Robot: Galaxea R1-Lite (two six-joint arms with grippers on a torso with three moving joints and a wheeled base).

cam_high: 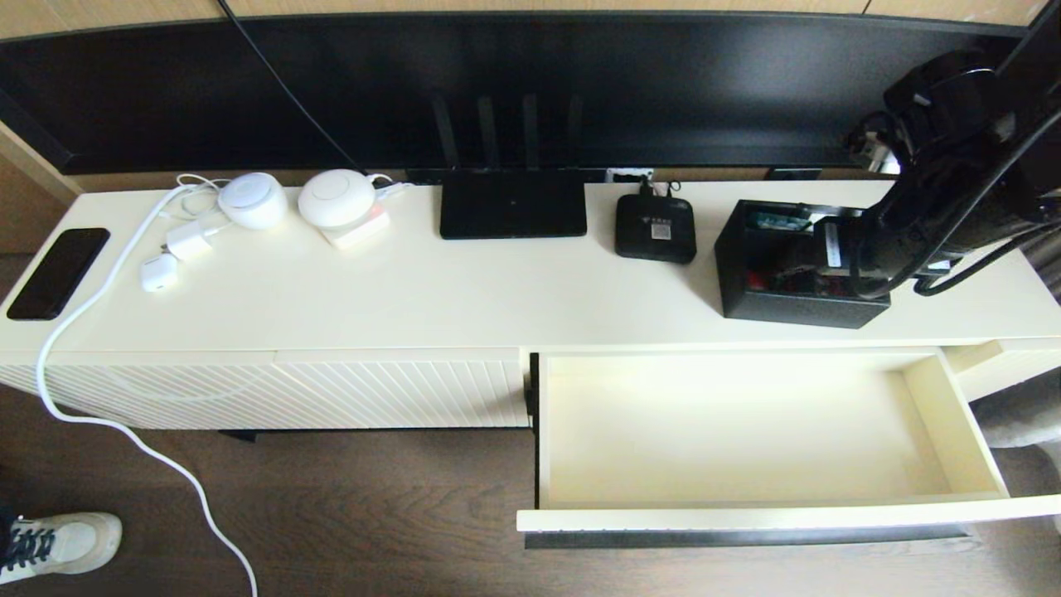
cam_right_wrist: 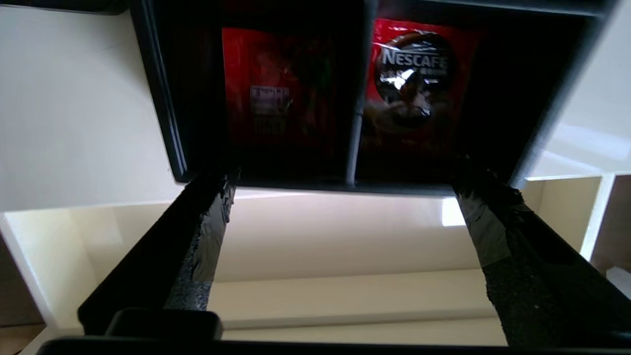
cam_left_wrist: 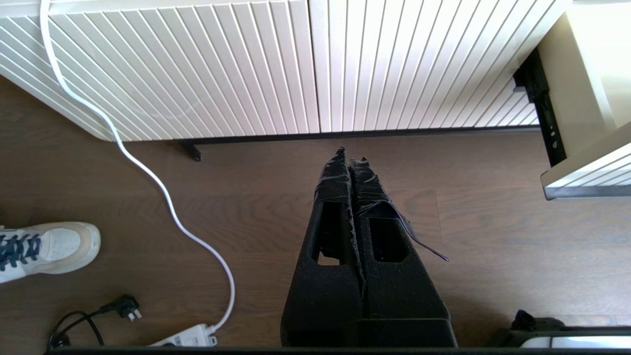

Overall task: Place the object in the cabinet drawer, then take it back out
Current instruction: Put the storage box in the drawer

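The black organizer box (cam_high: 796,311) stands on the cabinet top at the right, just behind the pulled-out drawer (cam_high: 746,518). My right gripper (cam_high: 862,261) hangs over the box's right part and hides it there. In the right wrist view the gripper (cam_right_wrist: 345,183) is open, its two fingers spread wide at the box's near wall (cam_right_wrist: 291,183). Red sachets (cam_right_wrist: 414,74) lie in the compartments. The drawer's smooth cream interior (cam_right_wrist: 345,246) shows below, with nothing in it. My left gripper (cam_left_wrist: 351,157) is shut and parked low over the floor, in front of the ribbed panel.
On the cabinet top sit a small black set-top box (cam_high: 655,228), a flat router (cam_high: 512,203), two white round devices (cam_high: 336,197), chargers (cam_high: 189,240) and a phone (cam_high: 58,272). A white cable (cam_high: 124,431) trails to the floor. A shoe (cam_high: 58,543) stands at the lower left.
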